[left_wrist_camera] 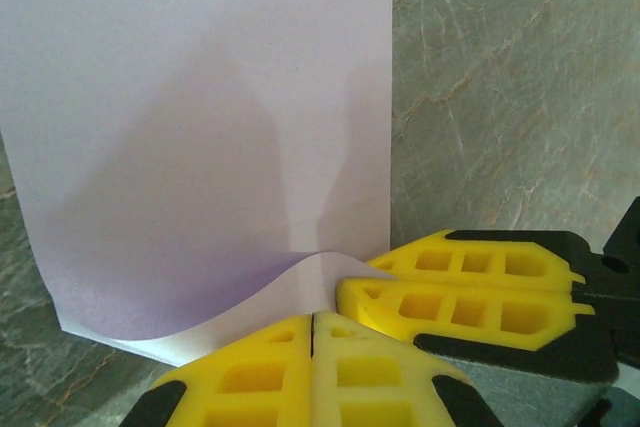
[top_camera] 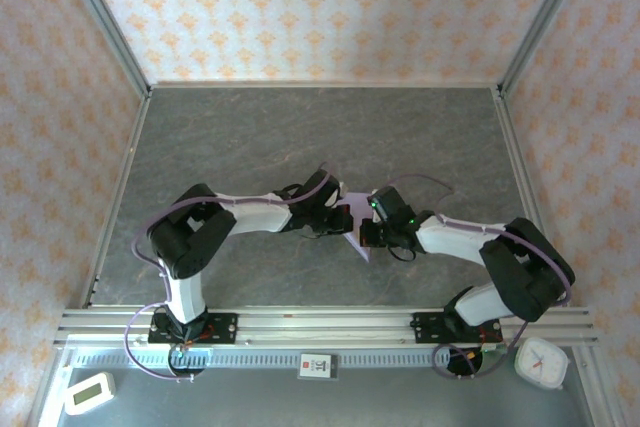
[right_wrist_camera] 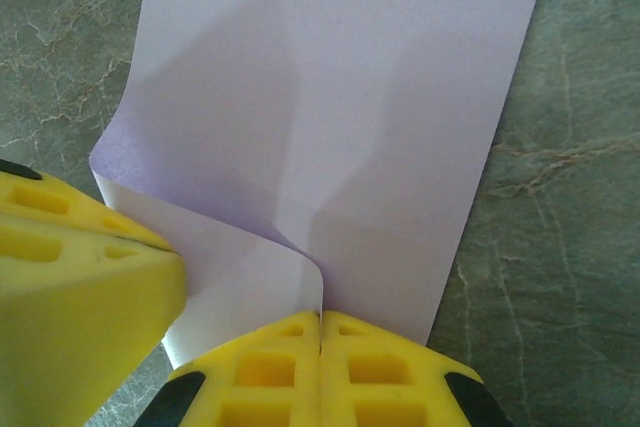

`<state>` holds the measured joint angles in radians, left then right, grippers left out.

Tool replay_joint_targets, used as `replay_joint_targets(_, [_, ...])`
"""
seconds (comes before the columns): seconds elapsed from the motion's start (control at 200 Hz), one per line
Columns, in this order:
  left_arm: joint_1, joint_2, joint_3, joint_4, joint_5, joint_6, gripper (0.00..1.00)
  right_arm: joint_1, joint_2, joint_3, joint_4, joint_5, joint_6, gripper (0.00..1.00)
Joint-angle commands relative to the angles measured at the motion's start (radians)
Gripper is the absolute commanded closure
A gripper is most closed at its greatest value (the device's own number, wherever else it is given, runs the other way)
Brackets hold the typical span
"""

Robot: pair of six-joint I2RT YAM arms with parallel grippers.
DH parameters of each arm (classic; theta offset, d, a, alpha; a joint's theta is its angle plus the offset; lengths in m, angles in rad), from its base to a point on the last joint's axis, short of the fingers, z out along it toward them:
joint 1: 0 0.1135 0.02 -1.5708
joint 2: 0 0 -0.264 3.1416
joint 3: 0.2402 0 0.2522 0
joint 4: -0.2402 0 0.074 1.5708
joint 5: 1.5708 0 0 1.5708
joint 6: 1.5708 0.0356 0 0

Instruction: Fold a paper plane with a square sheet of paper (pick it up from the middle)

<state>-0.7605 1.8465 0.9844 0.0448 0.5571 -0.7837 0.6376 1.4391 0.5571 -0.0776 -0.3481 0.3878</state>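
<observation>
Holding down the corner of a folded-over flap of the lavender sheet of paper [right_wrist_camera: 330,97] with the right end effector [right_wrist_camera: 320,319], yellow fingers [right_wrist_camera: 265,372] pressed flush, no gap. From the other side, the left end effector [left_wrist_camera: 313,319]: closed tight, apparently on that same flap, tip to tip with its partner. Probably held there to suit a pick-up from the middle, and to get purchase on a thin sheet otherwise flat on the table [top_camera: 250,137]. Meeting mid-table in the overhead view, a little toward the near side, with a sliver of lavender poking out between the 2 end effectors. Lying mostly flat beyond the fingers: matte, plain, straight-sided, folded over in a flap at the near end. Faint lengthwise shading down the middle, perhaps soft creases, too vague to call folds. No dart shape so far, by the look of it; most of the folding judged to be ahead.
</observation>
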Motion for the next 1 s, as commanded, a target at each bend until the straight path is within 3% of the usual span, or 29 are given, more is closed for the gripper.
replay_joint_targets(0.0, [-0.006,0.023,-0.032,0.035,-0.043,0.021,1.00,-0.004,0.069,-0.058,-0.112,0.030,-0.016,1.00])
replay_joint_targets(0.315, [0.006,0.032,-0.049,0.043,-0.068,0.030,1.00,-0.004,0.069,-0.059,-0.111,0.025,-0.017,1.00])
replay_joint_targets(0.726, [0.036,-0.114,-0.027,0.011,-0.119,0.012,1.00,-0.003,0.047,-0.048,-0.131,0.021,-0.020,1.00])
replay_joint_targets(0.996, [0.075,0.005,0.126,-0.025,-0.115,0.051,1.00,-0.004,0.039,-0.042,-0.136,0.023,-0.022,1.00])
